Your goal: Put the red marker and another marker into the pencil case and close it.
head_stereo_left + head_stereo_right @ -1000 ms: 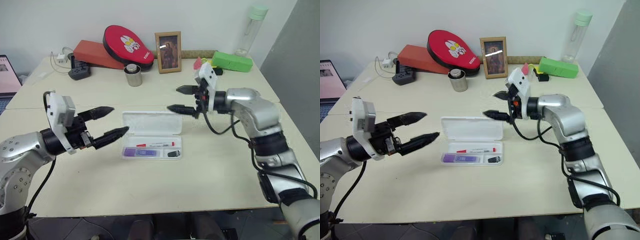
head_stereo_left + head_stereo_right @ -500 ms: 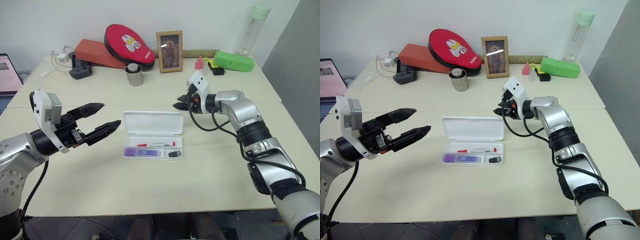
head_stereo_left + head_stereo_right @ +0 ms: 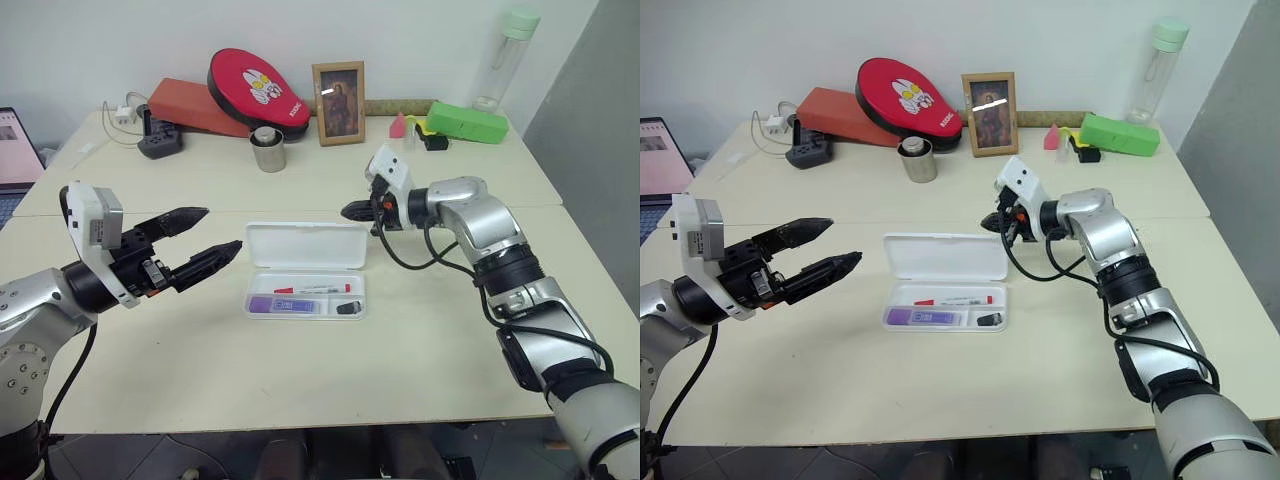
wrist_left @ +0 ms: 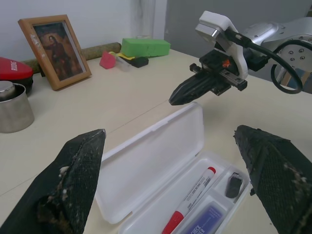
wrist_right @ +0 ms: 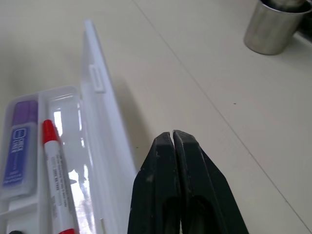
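I see silver arms with black joints and looping black cables; each black-fingered tool, left tool and right tool, carries a white block, perhaps a camera.

pencil case: white plastic, smooth and glossy; the tray floor gives bright reflections beside the pen
red marker: smooth white barrel with a shiny red plastic cap
purple marker: smooth plastic, paler printed label on the barrel
left gripper: black fingers, matt and coarse, with a gritty, worn look on the pads
right gripper: black, matt fingers; white smooth plastic housing on the wrist
table: pale cream top, smooth, matt to faintly satin
cup: brushed metal, dull sheen
picture frame: wood, light brown, with a glossy picture face
green box: bright, matt-looking surface
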You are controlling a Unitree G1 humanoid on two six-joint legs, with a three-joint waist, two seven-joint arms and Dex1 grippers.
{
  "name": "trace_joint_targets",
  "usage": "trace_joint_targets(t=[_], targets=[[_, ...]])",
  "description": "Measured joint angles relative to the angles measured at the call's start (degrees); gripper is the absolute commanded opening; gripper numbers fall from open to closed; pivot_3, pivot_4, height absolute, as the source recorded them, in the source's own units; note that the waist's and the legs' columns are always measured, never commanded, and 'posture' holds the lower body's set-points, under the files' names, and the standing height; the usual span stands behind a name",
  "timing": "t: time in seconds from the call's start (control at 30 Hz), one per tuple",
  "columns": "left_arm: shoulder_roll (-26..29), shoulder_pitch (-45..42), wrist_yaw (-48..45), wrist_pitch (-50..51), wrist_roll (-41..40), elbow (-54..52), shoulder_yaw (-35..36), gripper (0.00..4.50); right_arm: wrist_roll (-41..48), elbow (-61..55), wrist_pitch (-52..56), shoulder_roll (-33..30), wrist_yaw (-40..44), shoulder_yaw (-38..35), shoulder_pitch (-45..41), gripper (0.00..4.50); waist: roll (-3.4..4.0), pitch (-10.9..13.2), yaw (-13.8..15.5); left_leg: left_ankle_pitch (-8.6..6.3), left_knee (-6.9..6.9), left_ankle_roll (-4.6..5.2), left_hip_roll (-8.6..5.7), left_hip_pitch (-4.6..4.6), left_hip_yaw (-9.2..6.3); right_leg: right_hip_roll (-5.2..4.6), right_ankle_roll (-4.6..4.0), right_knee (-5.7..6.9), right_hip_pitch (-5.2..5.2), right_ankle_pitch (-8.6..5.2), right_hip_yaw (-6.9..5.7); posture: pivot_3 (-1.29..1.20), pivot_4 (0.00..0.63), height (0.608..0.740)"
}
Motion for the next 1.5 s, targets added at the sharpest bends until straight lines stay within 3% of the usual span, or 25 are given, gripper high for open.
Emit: trace_joint_targets(t=[0.37,0.63,0.9,1.5], targets=[[0.09,-0.19,-0.95,0.03,-0.13,-0.10,-0.10,4.50,0.63,-11.40,1.56,-2.58,5.39,1.87,6.15,0.05,0.00,0.00,0.03,0.00,0.00,0.00,0.01,-0.01,-0.05,-0.02,0.00,-0.02,0.01,0.00,-0.03,0.00,0.150,0.740],[2.06,4.06,-5.75,1.29,-1.13,-2.47,-0.94,4.50,-1.17,-23.79,1.45,-5.65,7.90,7.85,10.64,0.05,0.00,0.00,-0.05,0.00,-0.02,0.00,0.05,0.04,-0.04,-0.05,0.00,-0.01,0.02,-0.01,0.00,0.00,0.150,0.740],[6.92,10.11,-13.64,0.35,3.13,-3.22,-4.51,4.50,-5.72,-23.80,1.61,-5.65,5.40,12.76,13.47,0.05,0.02,0.01,0.03,-0.01,-0.04,0.00,0.02,0.06,-0.05,-0.04,-0.01,-0.03,0.04,-0.01,-0.02,0.00,0.150,0.740],[6.78,6.85,-12.70,0.16,4.31,-2.86,-6.24,4.50,-7.70,-23.90,1.75,-5.13,3.87,14.74,15.06,0.05,0.00,-0.01,0.04,-0.01,-0.05,0.00,0.03,0.22,-0.05,-0.04,0.00,-0.02,0.16,-0.01,-0.01,0.00,0.150,0.740]])
